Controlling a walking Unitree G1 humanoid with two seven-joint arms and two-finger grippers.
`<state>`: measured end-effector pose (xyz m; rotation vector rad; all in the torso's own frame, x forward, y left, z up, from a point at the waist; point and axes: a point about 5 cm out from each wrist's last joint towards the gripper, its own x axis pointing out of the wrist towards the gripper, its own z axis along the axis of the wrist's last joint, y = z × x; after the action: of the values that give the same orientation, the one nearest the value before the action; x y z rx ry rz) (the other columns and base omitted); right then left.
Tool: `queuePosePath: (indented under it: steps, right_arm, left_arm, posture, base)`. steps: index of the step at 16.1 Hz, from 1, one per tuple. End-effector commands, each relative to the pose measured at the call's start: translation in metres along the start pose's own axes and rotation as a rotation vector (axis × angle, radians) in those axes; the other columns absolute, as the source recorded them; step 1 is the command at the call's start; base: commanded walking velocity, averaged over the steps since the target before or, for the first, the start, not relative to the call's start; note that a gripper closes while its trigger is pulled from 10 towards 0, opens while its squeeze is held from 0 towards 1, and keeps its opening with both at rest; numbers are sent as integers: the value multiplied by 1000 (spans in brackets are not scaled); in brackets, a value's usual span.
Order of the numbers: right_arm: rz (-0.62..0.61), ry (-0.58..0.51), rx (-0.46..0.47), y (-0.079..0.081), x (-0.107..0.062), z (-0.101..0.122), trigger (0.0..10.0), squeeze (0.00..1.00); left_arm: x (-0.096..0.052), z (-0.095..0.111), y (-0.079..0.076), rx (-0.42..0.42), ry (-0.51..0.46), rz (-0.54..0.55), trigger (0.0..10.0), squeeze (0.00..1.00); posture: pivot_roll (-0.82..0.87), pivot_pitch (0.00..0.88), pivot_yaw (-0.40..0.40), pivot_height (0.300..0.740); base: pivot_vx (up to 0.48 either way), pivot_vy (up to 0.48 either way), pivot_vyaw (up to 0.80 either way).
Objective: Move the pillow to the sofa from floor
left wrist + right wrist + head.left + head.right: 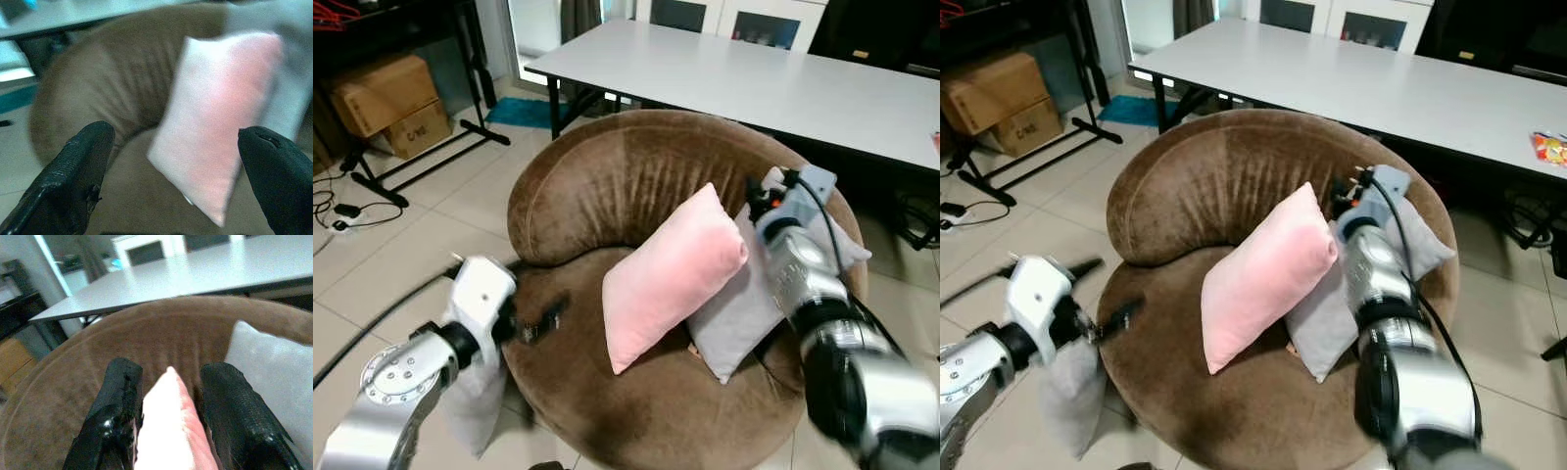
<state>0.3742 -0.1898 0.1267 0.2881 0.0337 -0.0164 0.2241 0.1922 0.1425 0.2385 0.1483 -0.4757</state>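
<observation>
Bench [773, 83]: we see a long white top on black legs, our landmark.
Cardboard boxes [386, 103]: two stacked, well left of the bench.
Black stand [421, 162]: we find its legs between boxes and bench.
Teal mat [524, 111]: on the floor by the bench's left end.
Cables [337, 211]: on tiles, far left of the bench.
Grey cushion [470, 406]: we see it standing on the floor, well before the bench.

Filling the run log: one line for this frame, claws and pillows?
right claw: open near pink pillow, upright on brown sofa seat | left claw: open, facing it | grey pillow: behind pink | second grey pillow: by sofa, under left arm
</observation>
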Motion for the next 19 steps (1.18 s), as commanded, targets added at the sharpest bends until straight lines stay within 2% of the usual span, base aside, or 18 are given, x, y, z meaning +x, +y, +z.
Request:
queuePosePath:
  steps: [1,5,7,11,14,19]
  right_arm:
    - [90,-6,-28,10,-5,0,10000,0]
    - [285,25,-91,45,-50,-17,10000,0]
    - [286,64,-78,51,-68,-23,10000,0]
    - [318,85,-106,58,-73,-20,10000,0]
    - [310,100,-80,59,-73,-18,10000,0]
    - [311,138,-99,61,-79,-21,10000,0]
  left_arm:
    - [-2,5,4,3,-34,87,10000,0]
    - [-7,-4,3,-44,-24,234,10000,0]
    - [-7,-4,0,-50,-26,258,10000,0]
    - [-5,-4,-2,-39,-24,264,10000,0]
    - [-3,-3,0,-36,-25,264,10000,0]
    - [0,-5,1,-39,-22,260,10000,0]
  posture:
    - [53,0,-53,740]
    - [45,0,-70,740]
    - [50,0,-82,740]
    - [58,0,-88,740]
    - [60,0,-89,740]
    - [51,0,-83,740]
  base:
    - [0,0,0]
    - [0,0,0]
    - [0,309,0]
    - [0,299,0]
    - [0,255,0]
    - [0,303,0]
